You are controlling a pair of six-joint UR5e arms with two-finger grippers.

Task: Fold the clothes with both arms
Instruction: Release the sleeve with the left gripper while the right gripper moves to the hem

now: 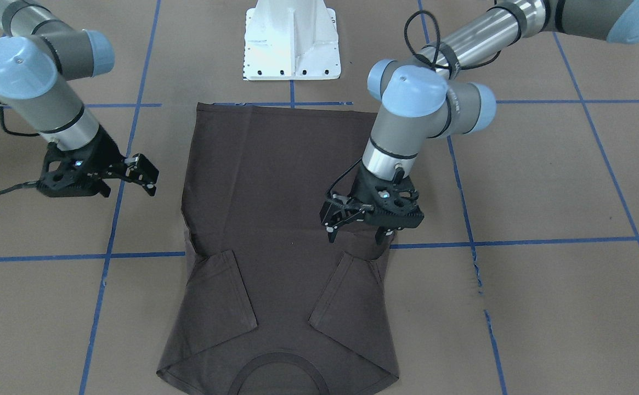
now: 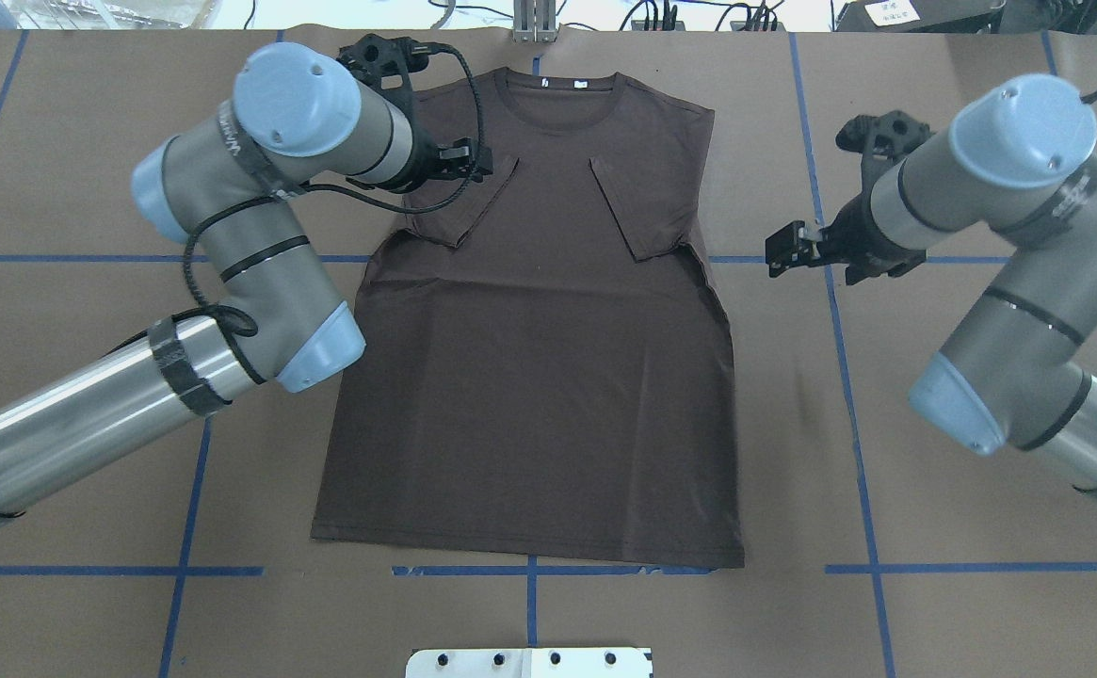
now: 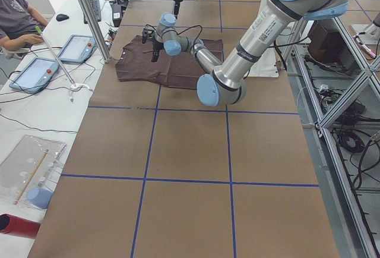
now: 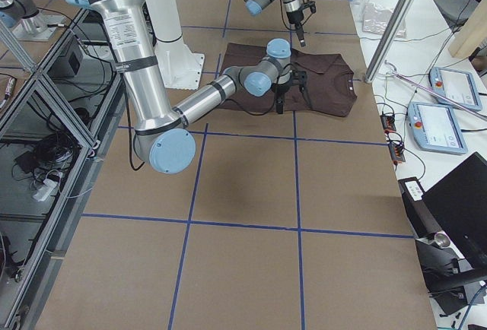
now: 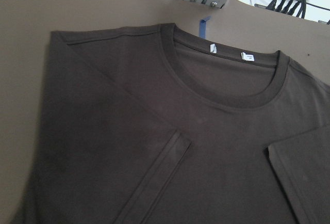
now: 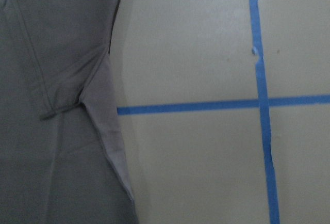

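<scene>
The clothes are one dark brown T-shirt (image 1: 275, 181) (image 2: 529, 377) lying flat on the brown table, collar at the far side from the robot's base. Both short sleeves are folded inward onto the chest. My left gripper (image 1: 356, 236) (image 2: 459, 165) hovers open over the shirt's edge beside its folded sleeve, holding nothing. My right gripper (image 1: 128, 191) (image 2: 793, 250) is open and empty over bare table, just off the shirt's other side. The left wrist view shows the collar and folded sleeve of the shirt (image 5: 154, 146). In the right wrist view the shirt's edge (image 6: 51, 53) lies next to a blue tape cross.
The white base (image 1: 292, 44) stands just behind the hem. Blue tape lines (image 2: 840, 311) grid the table. A metal post (image 3: 89, 14) stands beyond the collar. A seated person (image 3: 15, 14) and tablets (image 3: 35, 71) are on the side desk there.
</scene>
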